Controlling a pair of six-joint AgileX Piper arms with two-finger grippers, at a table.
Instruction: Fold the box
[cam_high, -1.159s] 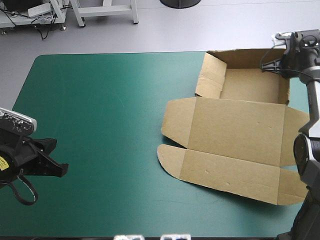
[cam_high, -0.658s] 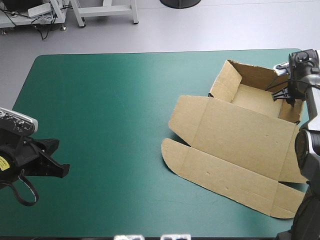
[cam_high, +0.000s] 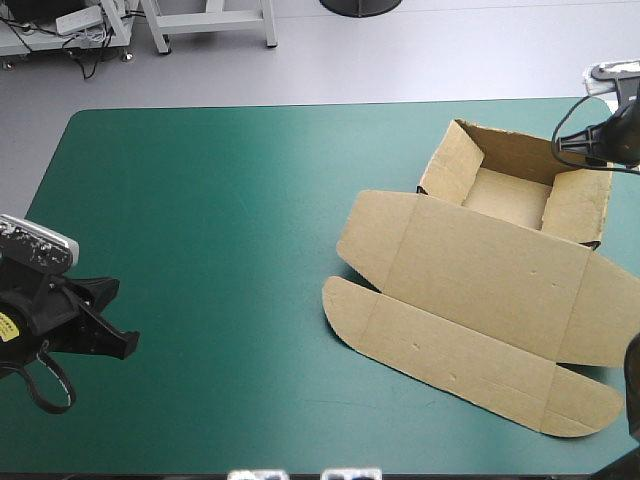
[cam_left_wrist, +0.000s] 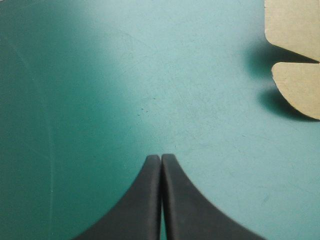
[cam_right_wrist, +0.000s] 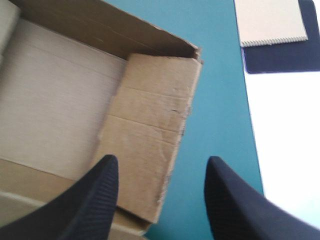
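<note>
The brown box (cam_high: 480, 290) lies at the table's right side, its lid flat and pointing toward the front. Its tray (cam_high: 505, 195) at the far end has walls raised. My right gripper (cam_high: 612, 135) hovers by the table's far right corner. In its own view the right gripper (cam_right_wrist: 161, 167) is open above the tray's right side wall (cam_right_wrist: 150, 135) and touches nothing. My left gripper (cam_high: 115, 335) hovers well above the table's left side, far from the box. Seen from its wrist, the left gripper (cam_left_wrist: 161, 159) is shut over bare cover, and two lid flaps (cam_left_wrist: 300, 85) lie ahead of it.
The teal-green cover (cam_high: 220, 230) stretches bare between the left gripper and the box. In the right wrist view a pale tan sheet on a dark pad (cam_right_wrist: 272, 22) lies past the cover's edge. The box's right flaps reach the table's right edge.
The box turned and slid while the right gripper held the tray's right wall. That gripper has since let go and drawn back toward the right edge. The left arm has barely moved.
</note>
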